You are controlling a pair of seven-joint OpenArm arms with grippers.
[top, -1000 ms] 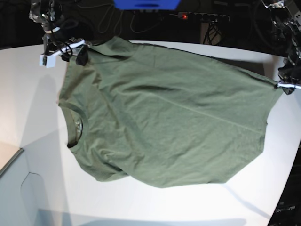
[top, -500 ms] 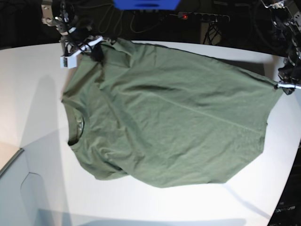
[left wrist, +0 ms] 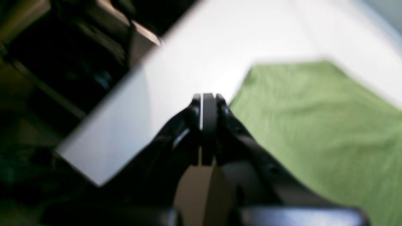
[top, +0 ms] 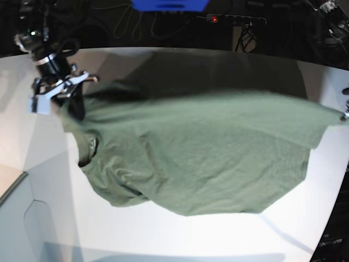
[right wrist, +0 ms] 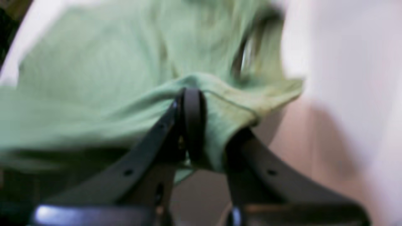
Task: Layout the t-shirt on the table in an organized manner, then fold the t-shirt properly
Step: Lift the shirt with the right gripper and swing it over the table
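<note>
An olive-green t-shirt [top: 202, 164] drapes over the white table [top: 163, 234], its far edge lifted (blurred). The right gripper [right wrist: 204, 131] pinches a shirt fold; the left gripper [left wrist: 208, 106], jaws pressed together, holds the shirt's corner.

T-shirt [top: 202, 158] spread across table [top: 180, 234], far edge raised between grippers at 9 [top: 68, 101] and 3 o'clock [top: 344, 113].
</note>
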